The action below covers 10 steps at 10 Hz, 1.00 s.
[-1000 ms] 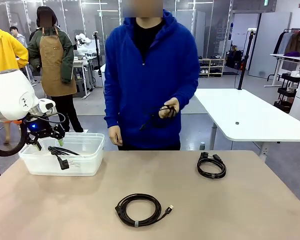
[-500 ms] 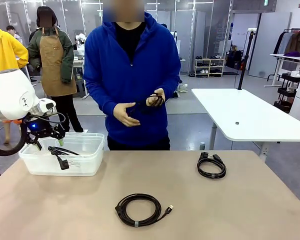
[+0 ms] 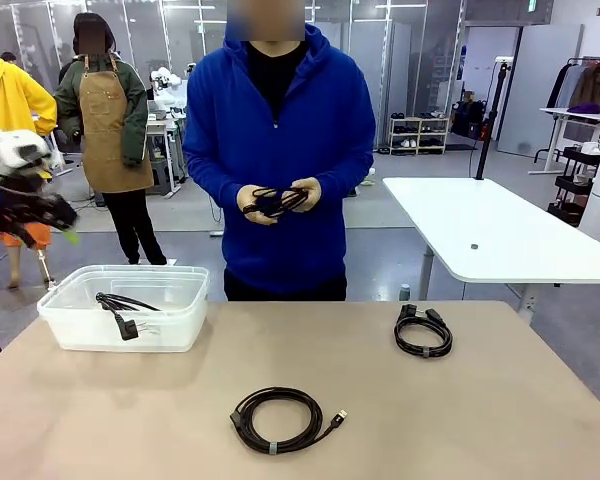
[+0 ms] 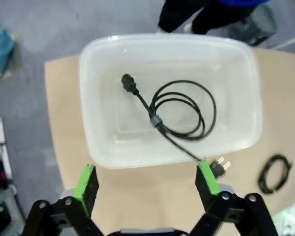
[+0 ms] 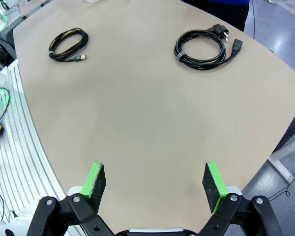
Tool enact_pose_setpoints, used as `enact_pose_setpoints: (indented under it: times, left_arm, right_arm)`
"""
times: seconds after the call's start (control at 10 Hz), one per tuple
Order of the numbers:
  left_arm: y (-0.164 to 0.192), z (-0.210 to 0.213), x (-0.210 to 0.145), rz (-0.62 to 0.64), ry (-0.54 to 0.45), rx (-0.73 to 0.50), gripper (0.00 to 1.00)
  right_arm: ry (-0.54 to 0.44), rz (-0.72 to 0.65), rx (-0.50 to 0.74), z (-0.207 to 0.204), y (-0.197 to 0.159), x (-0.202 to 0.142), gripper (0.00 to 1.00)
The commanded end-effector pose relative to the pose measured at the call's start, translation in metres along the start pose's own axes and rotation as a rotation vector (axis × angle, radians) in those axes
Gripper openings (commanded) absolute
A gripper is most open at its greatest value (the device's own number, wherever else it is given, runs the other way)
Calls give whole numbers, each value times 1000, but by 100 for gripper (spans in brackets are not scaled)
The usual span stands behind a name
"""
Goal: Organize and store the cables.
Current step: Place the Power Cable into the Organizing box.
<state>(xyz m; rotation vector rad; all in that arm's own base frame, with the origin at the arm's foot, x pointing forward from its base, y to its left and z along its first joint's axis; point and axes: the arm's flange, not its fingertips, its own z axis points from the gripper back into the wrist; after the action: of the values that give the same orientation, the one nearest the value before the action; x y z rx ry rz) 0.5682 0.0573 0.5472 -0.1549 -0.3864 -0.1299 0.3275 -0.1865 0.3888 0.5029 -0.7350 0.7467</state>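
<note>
Our left gripper (image 4: 146, 181) hangs with its green pads spread wide and nothing between them. Straight beyond them, its wrist view looks down into the clear bin (image 4: 169, 40), where one cable (image 4: 183, 111) lies in a loose coil, its two-pin plug (image 4: 220, 166) against the wall nearest the pads. The front view shows this gripper as a blur, raised above and to the outer side of the bin, and we cannot read its opening there. Our right gripper (image 5: 155, 186) is likewise spread and empty over bare table (image 5: 152, 123). Well beyond its pads lie two coils, well apart: a USB coil (image 5: 68, 45) off toward one pad's side and a power coil (image 5: 201, 46) toward the other's. The front view adds a person across the table, both hands (image 3: 305, 192) holding a fourth cable (image 3: 275, 200).
</note>
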Motion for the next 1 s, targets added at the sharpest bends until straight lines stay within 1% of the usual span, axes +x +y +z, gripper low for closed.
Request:
enact_pose_setpoints:
  times: [0.0, 0.1, 0.2, 0.3, 0.4, 0.5, 0.6, 0.7, 0.8, 0.9]
  left_arm:
    - [22, 35, -53, -149, -107, -164, 100]
    - [35, 53, -79, -234, -158, -217, 100]
    - [46, 75, -113, -274, -193, -249, 100]
    - [45, 75, -137, -256, -210, -258, 100]
    - [32, 63, -166, -288, -208, -238, 100]
    - [22, 56, -192, -345, -239, -258, 100]
    - [22, 60, -210, -412, -246, -206, 100]
    - [28, 60, -212, -341, -240, -170, 100]
    - [31, 58, -211, -346, -241, -155, 100]
    - [33, 53, -202, -331, -265, -171, 100]
  right_arm:
    - [-6, -24, -3, 0, -1, 2, 100]
    - [-6, -24, -3, 0, -1, 2, 100]
    - [-6, -24, -3, 0, -1, 2, 100]
    - [-6, -24, -3, 0, -1, 2, 100]
    - [-6, -24, -3, 0, -1, 2, 100]
    - [-6, -24, -3, 0, -1, 2, 100]
    - [-6, -24, -3, 0, -1, 2, 100]
    - [-6, -24, -3, 0, -1, 2, 100]
    - [-6, -24, -3, 0, -1, 2, 100]
    - [-6, -24, -3, 0, -1, 2, 100]
